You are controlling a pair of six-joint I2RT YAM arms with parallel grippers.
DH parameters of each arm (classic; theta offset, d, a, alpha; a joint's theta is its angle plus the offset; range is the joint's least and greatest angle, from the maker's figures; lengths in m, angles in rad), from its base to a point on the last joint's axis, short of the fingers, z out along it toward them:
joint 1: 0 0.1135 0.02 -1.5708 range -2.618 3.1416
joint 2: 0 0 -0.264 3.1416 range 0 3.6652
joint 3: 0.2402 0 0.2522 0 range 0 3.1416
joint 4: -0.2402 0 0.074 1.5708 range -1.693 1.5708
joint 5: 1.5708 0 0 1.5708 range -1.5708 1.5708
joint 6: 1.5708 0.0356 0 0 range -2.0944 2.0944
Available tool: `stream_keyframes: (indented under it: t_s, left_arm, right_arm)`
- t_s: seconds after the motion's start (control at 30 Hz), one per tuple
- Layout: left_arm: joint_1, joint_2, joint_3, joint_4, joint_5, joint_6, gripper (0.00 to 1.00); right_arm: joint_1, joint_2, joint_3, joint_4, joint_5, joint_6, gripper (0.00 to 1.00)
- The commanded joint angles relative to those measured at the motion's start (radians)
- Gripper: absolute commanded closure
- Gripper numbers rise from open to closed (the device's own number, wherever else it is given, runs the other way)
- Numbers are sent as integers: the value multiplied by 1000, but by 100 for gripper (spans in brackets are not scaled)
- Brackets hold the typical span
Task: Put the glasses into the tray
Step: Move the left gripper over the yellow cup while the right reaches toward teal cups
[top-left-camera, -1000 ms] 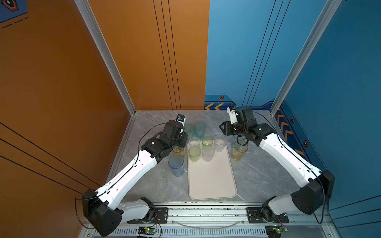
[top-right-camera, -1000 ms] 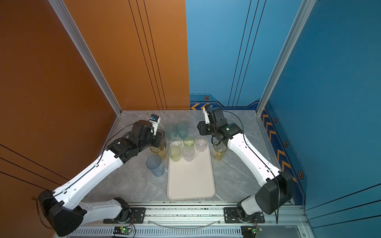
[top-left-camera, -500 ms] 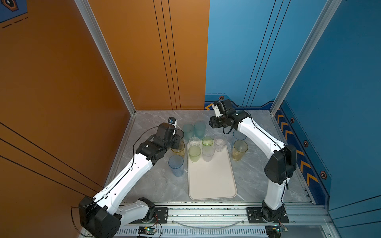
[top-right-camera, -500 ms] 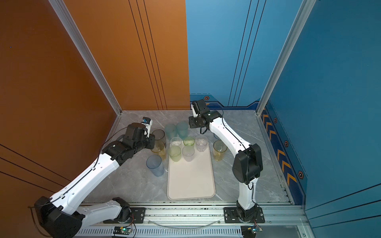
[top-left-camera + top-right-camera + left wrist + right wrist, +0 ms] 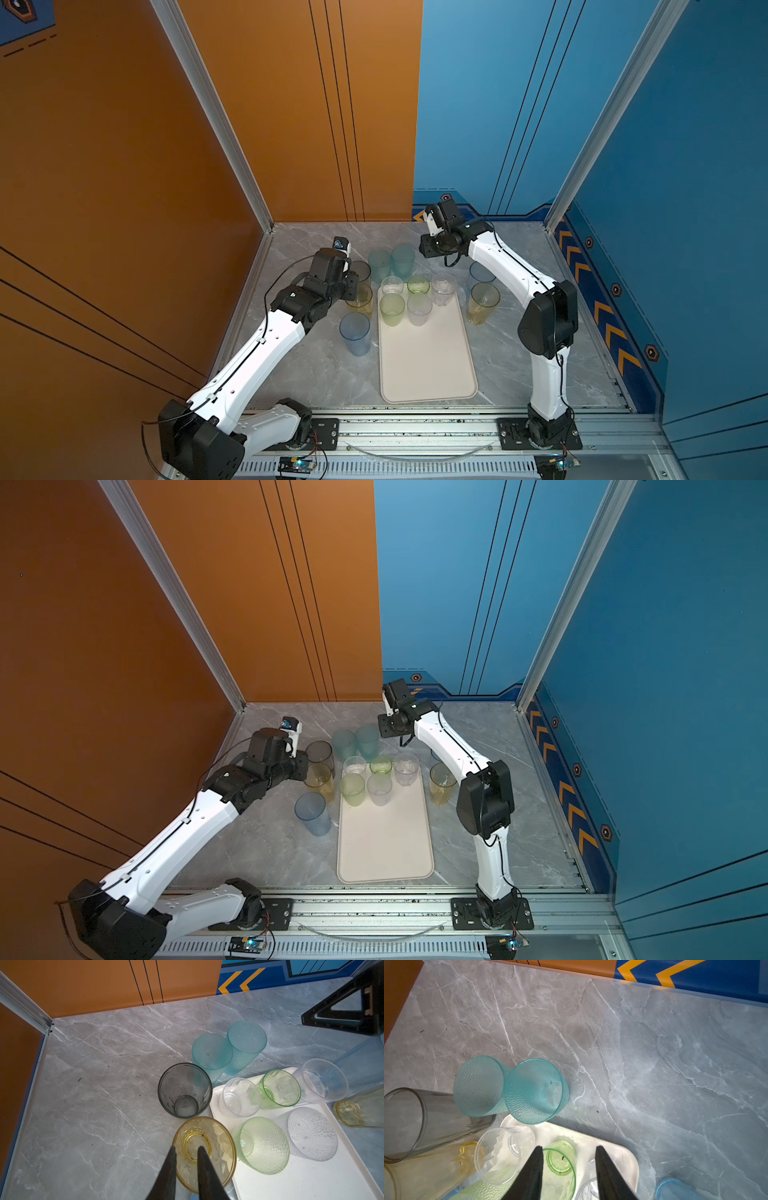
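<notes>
**Top views: five tumblers in the tray, seven out on the surface**

Both top views showed the cream tray (image 5: 428, 365) with its near half bare. Just beside its left rim, on the marble surface (image 5: 316, 374), stood the near light-blue tumbler (image 5: 354, 338).

Farther back, five glasses crowded the tray's far end. A dimpled green tumbler (image 5: 392, 309) and a dimpled clear tumbler (image 5: 419, 309) stood in front. Behind them were a smooth clear tumbler (image 5: 392, 285), a smooth green tumbler (image 5: 418, 285) and a faceted clear tumbler (image 5: 444, 289).

Level with these, outside the tray, stood the right yellow tumbler (image 5: 482, 301) and the left yellow tumbler (image 5: 216, 1147). The left end effector (image 5: 186, 1148) hung above the left one with a narrow gap between its fingers.

Beyond were the smoky grey tumbler (image 5: 185, 1084) on the left and the far light-blue tumbler (image 5: 478, 272) on the right. Farthest, past the tray's far rim, stood the left teal tumbler (image 5: 379, 262) and the right teal tumbler (image 5: 403, 258), side by side.

The right end effector (image 5: 569, 1148) hung above that far end, fingers apart and empty.

By this count under half the job was done, with seven glasses left to bring in.
</notes>
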Motion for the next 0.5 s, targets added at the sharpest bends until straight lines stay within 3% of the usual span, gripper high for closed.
stream_keyframes:
  t_s: [0.0, 0.47]
  left_arm:
    - [14, 3, -11, 14, 34, -8, 79]
    - [47, -16, -41, 15, 58, -7, 79]
  right_arm:
    - [-2, 18, 30, -44, 11, -6, 61]
    - [17, 154, 164, -50, 5, 30, 63]
